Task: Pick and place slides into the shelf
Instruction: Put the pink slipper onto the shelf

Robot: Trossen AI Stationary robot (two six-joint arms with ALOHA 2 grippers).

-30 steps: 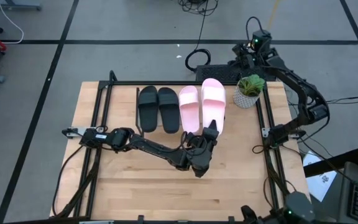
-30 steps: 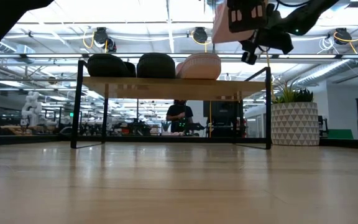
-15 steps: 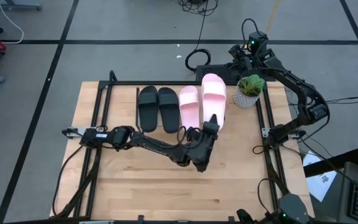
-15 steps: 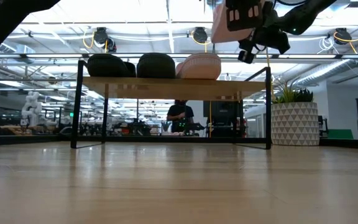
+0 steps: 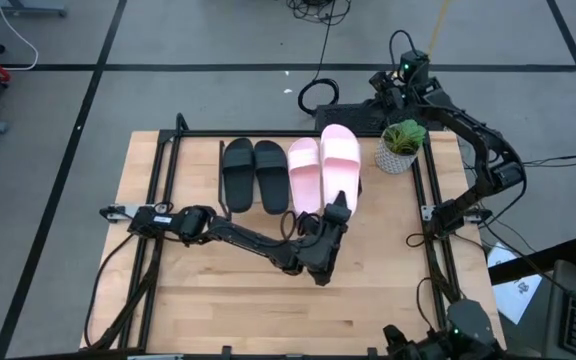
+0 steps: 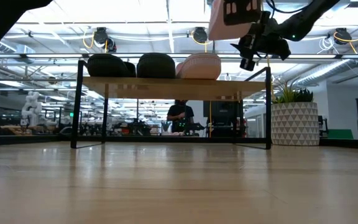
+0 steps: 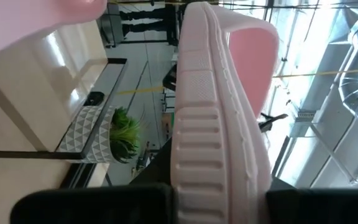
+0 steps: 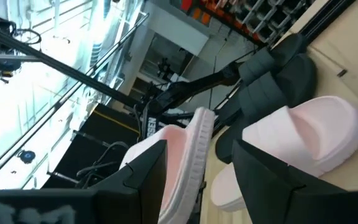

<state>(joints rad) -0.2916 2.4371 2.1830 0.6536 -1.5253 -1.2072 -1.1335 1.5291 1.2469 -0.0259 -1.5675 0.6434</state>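
Compared w/ a second back, we see the held pale pink slide sandal [image 5: 340,152] sit a touch further left over the shelf, its toe end closer to its pink mate, and in the low view it rides slightly higher.

Nearest to us in the high view, the left gripper [image 5: 337,206] reaches over the big wooden tabletop [image 5: 218,290] just in front of the low rack with light wood plank top and thin black wire legs [image 6: 173,87]. Its fingers are pinched tight on the heel end of that pink slide; in the left wrist view the ribbed pale sole edge [image 7: 207,130] runs straight out between the two dark fingers [image 7: 92,204].

On the shelf itself, from its left end: two matte black slide sandals [image 5: 254,174] side by side, then the second pale pink slide sandal [image 5: 304,174] lying flat, touching or nearly touching the held one. The held slide is at the shelf's right end, above the plank, tilted.

Right of the shelf stands a small green plant in a white patterned pot [image 5: 400,146].

Furthest, the right gripper [image 8: 197,168] is beyond the shelf's right end at the held slide's toe end, jaws around the slide's edge; we can't tell if they actually clamp it.

Beyond the shelf, low view, a person in dark clothes [image 6: 179,117] stands in the room.
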